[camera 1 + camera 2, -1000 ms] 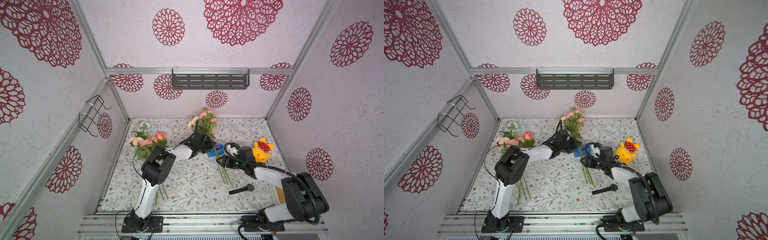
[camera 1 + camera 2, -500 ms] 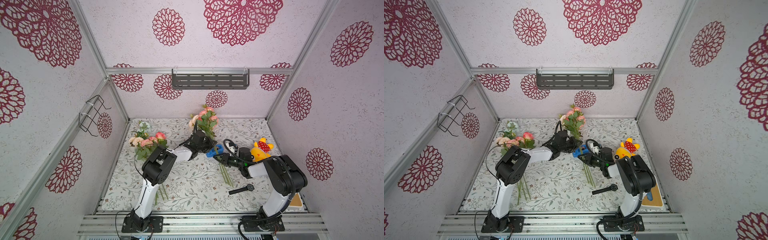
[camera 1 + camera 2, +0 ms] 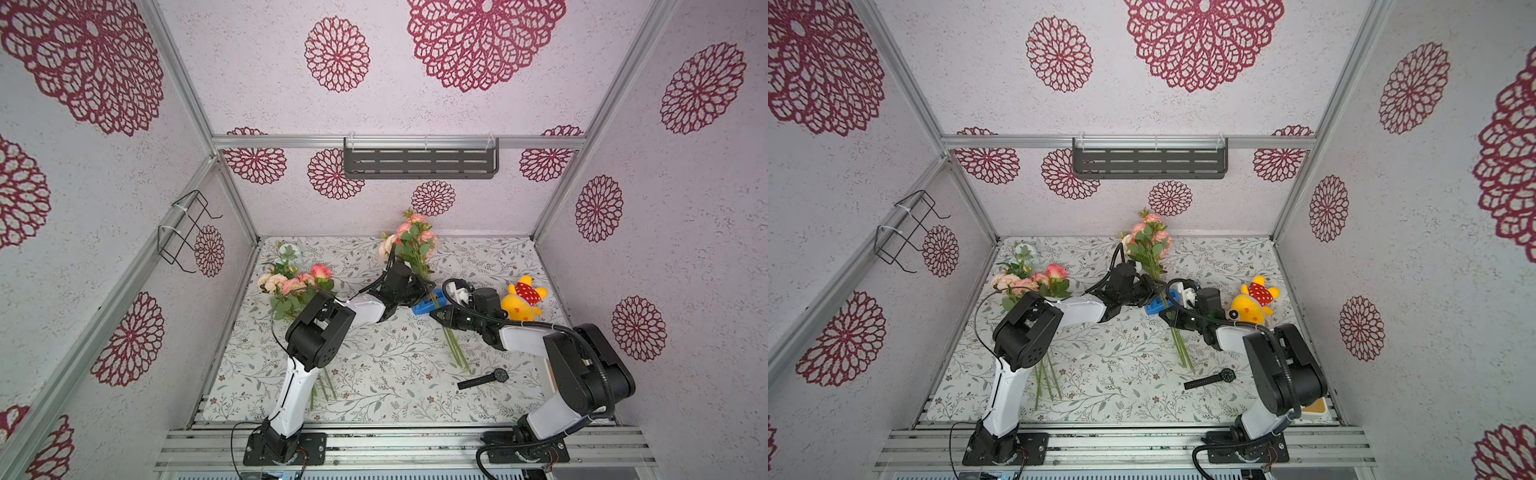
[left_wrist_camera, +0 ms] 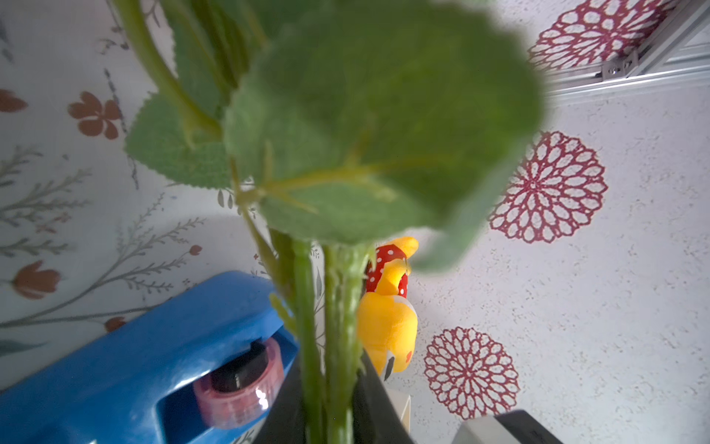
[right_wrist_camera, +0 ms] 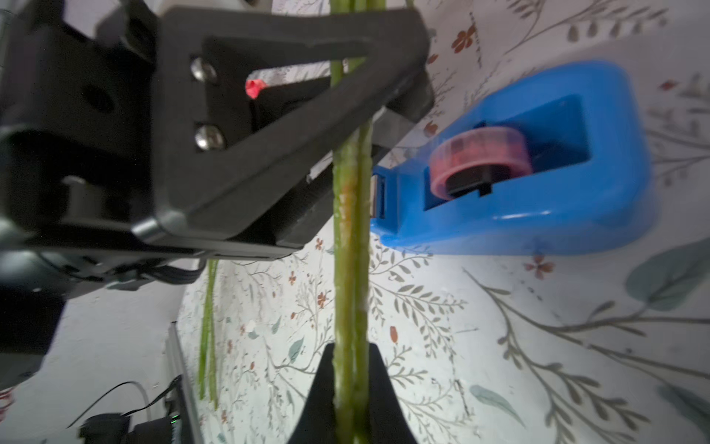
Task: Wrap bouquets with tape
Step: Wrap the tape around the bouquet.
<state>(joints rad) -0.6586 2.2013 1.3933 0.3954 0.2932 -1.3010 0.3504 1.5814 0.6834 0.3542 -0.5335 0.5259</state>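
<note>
Right wrist view puts you close to the grip: the right gripper (image 5: 351, 359) has its jaws pressed tight on the thin green stems (image 5: 351, 269) of the bouquet, with nothing else between them. Further up the same stems, the left gripper (image 4: 330, 407) has its jaws standing either side of the bundle. Whether they pinch it or sit slack I cannot tell. Between the 2 grippers the stems run straight, passing just beside the cutter end of the blue tape dispenser (image 5: 576, 215), which sits on the table (image 3: 374, 374) with its pinkish tape roll (image 5: 476, 153) in the well. I see no strip drawn across to the stems, though thin tape would be hard to spot. In a top view the bouquet's pink and peach blooms (image 3: 409, 237) point toward the back wall and the stem ends trail toward the front. The 2nd bouquet (image 3: 295, 282) lies well apart, partly under the left arm. A yellow plush toy (image 3: 521, 301) sits near the right wrist, and a black wristwatch (image 3: 486, 379) lies nearer the front. To my eye the flowers are light and the stems smooth and springy, so they could slide or splay in a loose hold, while blooms and leaves would crush. The bare stretch below the leaves is where I would take hold, 1 gripper either side of the spot to be taped — leaving that spot free.
</note>
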